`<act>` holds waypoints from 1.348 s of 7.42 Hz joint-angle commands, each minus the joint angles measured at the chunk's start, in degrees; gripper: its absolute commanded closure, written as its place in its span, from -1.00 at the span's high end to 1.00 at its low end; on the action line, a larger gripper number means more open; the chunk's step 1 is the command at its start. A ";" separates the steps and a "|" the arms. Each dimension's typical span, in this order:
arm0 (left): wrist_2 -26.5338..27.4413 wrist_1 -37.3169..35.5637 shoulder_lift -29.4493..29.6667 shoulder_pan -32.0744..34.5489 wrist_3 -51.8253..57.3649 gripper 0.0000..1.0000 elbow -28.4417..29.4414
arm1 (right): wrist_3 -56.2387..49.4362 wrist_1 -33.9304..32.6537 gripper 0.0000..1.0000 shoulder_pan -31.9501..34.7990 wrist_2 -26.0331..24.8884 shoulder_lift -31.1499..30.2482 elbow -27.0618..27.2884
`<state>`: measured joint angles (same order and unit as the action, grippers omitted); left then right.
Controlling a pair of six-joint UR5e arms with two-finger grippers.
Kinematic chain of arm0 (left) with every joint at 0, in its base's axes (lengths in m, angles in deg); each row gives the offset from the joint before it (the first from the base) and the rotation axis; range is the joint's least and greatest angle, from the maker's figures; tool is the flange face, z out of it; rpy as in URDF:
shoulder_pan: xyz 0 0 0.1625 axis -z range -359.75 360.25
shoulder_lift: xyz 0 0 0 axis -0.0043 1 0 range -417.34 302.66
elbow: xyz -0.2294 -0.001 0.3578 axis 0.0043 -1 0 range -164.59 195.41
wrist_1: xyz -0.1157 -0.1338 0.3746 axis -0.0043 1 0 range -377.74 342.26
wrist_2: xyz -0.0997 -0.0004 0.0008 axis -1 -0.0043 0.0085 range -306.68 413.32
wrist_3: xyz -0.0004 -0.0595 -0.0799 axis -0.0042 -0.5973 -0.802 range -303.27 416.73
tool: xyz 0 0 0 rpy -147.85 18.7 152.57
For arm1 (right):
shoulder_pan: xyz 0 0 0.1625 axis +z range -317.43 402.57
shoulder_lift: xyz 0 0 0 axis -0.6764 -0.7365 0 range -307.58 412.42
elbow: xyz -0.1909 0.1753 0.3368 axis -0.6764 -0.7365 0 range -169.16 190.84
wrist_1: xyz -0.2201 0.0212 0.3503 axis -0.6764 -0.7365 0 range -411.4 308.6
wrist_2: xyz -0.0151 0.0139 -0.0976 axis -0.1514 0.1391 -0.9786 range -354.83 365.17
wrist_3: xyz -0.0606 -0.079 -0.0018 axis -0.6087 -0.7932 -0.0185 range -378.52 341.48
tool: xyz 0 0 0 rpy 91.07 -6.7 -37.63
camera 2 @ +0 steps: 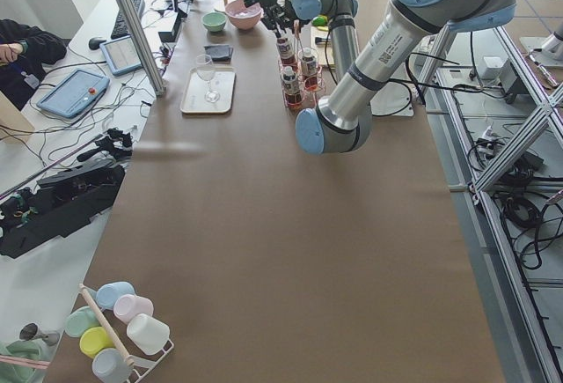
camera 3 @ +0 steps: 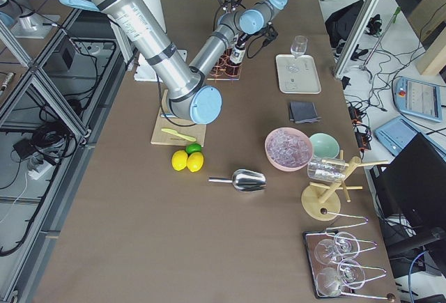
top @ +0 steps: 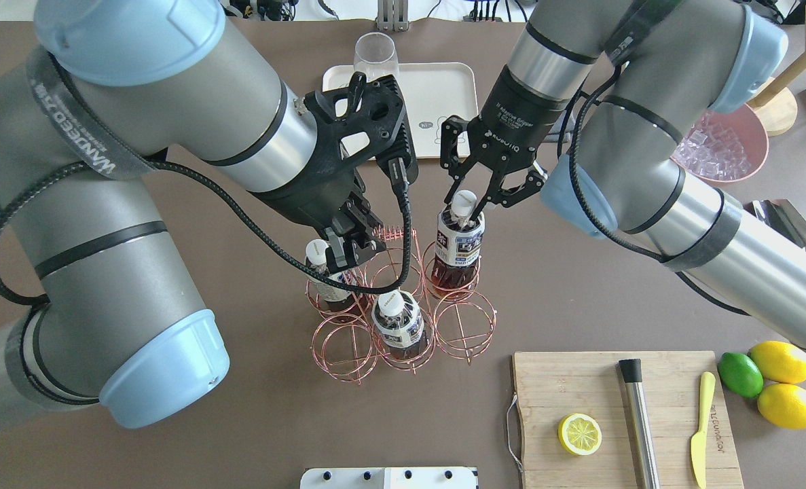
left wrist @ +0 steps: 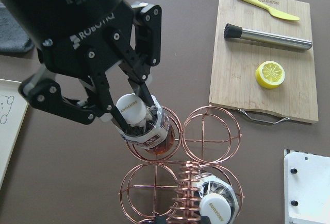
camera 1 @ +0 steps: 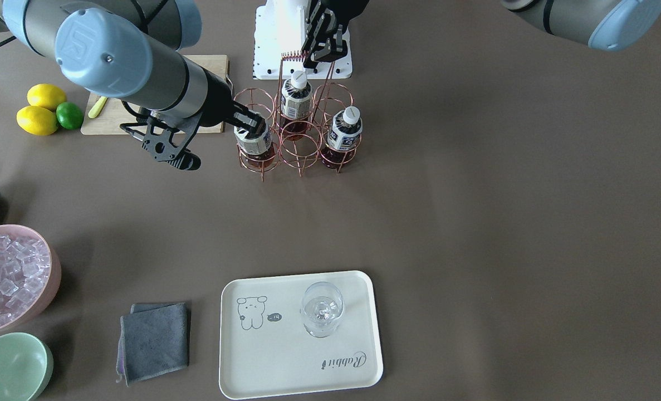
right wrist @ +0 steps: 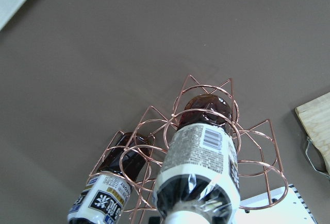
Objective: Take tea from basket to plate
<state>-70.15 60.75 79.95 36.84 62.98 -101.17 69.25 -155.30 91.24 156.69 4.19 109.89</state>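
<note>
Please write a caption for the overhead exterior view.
Right gripper grips a tea bottle by its cap in the basket; left gripper holds the handle.

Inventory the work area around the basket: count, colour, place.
tea: three bottles, dark brown, white caps, in basket
basket: one, copper wire, mid-table
tray: one, cream, operators' side
glass: one, clear, on tray
cloth: one, grey, beside tray
ice bowl: one, pink, robot's right end
bowl: one, mint green, beside ice bowl
scoop: one, metal, near ice bowl
cutting board: one, wooden, robot's right
lemon half, steel rod, yellow knife: one each, on board
lemons: two, yellow, beside board
lime: one, green, with lemons
left tool: black, closed on basket handle
right tool: black, closed on one tea's neck
</note>
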 commanded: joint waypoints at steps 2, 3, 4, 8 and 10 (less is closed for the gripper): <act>0.07 -0.01 -0.17 -0.03 -0.01 -1.00 0.21 | 0.22 -2.62 -1.00 12.56 11.84 0.77 2.90; 0.07 -0.01 -0.17 -0.03 -0.01 -1.00 0.21 | 0.13 -2.53 -1.00 14.24 12.13 1.64 2.38; 0.07 -0.01 -0.09 -0.03 -0.01 -1.00 0.21 | -0.65 -2.01 -1.00 15.22 9.96 2.60 0.99; 0.16 -0.36 0.00 0.41 -0.01 -1.00 -1.45 | -18.10 10.27 -1.00 18.12 3.09 15.14 -30.30; 0.07 -0.79 0.00 1.72 -0.01 -1.00 -2.85 | -26.90 15.01 -1.00 16.47 -2.17 18.69 -40.21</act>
<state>-70.00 60.34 79.95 37.37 62.97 -102.72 50.03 -145.12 108.95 158.50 19.42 79.44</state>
